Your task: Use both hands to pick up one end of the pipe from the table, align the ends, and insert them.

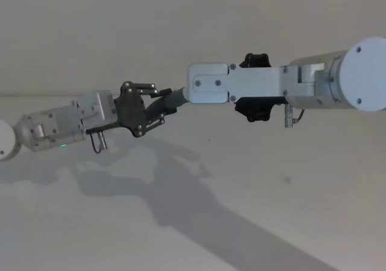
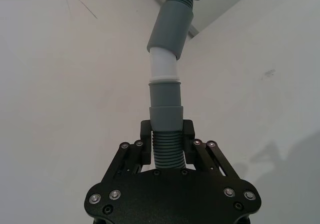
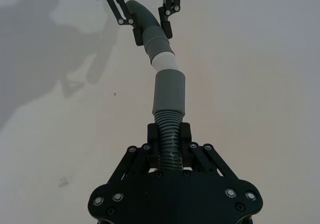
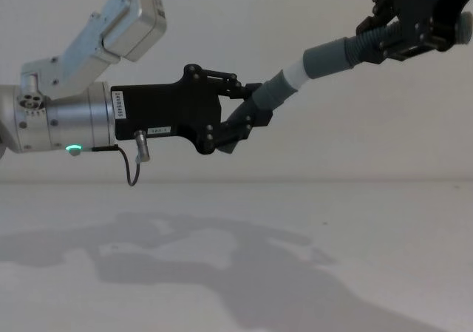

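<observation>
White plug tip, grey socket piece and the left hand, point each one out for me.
White plug tip (image 2: 164, 65), left wrist view, on its bare white band.
Grey socket piece (image 4: 330, 55), chest view, on its smooth sleeve.
Left hand (image 4: 250, 117), chest view, between its fingertips, shut on the ribbed pipe piece.

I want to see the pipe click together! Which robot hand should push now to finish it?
Probably the right. The right gripper holds the socket piece, whose mouth already sits over the white tip; pushing along that line looks straightforward. The left gripper holds the tip piece and could simply brace.
</observation>
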`<act>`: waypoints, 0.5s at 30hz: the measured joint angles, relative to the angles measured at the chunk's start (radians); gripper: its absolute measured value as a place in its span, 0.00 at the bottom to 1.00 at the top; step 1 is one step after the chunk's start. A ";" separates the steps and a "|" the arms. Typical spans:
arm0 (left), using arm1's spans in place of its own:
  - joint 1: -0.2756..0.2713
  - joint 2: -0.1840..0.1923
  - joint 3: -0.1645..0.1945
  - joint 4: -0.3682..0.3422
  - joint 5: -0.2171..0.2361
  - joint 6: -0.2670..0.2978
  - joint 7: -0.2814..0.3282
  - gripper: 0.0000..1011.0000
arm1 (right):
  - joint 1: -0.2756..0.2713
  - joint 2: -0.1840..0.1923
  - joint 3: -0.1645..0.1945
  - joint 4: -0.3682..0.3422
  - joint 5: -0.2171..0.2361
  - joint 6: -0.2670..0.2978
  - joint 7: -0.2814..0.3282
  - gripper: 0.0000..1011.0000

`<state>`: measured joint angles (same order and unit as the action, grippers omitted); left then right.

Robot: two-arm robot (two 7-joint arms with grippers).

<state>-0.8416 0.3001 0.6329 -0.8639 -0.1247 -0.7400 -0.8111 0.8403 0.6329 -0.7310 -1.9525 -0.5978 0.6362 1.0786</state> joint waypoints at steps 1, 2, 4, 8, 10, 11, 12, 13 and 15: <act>0.000 0.000 0.000 0.000 0.000 0.000 0.000 0.32 | 0.000 0.000 0.000 0.000 0.000 0.000 0.000 0.22; 0.000 0.000 0.000 0.000 0.000 0.000 0.000 0.32 | 0.000 0.000 0.000 0.000 0.000 0.000 0.000 0.22; 0.000 0.000 0.000 0.000 0.000 0.000 0.000 0.32 | 0.000 0.000 0.000 0.000 0.000 0.000 0.000 0.22; 0.000 0.000 0.000 0.000 0.000 0.000 0.000 0.32 | 0.001 0.000 -0.001 0.000 0.000 0.001 0.001 0.22; 0.000 0.000 0.000 0.000 0.000 0.000 0.000 0.32 | 0.001 0.000 -0.001 0.000 0.000 0.001 0.001 0.22; 0.000 0.000 0.000 0.000 0.000 0.000 0.000 0.32 | 0.001 0.000 -0.001 0.000 0.000 0.001 0.001 0.22; 0.000 0.000 0.000 0.000 0.000 0.000 0.000 0.32 | 0.001 0.000 -0.001 0.000 0.000 0.001 0.001 0.22; 0.000 0.000 0.000 0.000 0.000 0.000 0.000 0.32 | 0.001 0.000 -0.001 0.000 0.000 0.001 0.001 0.22; 0.000 0.000 0.000 0.000 0.000 0.000 0.000 0.32 | 0.001 0.000 -0.001 0.000 0.000 0.001 0.001 0.22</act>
<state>-0.8415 0.3001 0.6329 -0.8640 -0.1247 -0.7400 -0.8111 0.8413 0.6329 -0.7317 -1.9525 -0.5975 0.6372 1.0798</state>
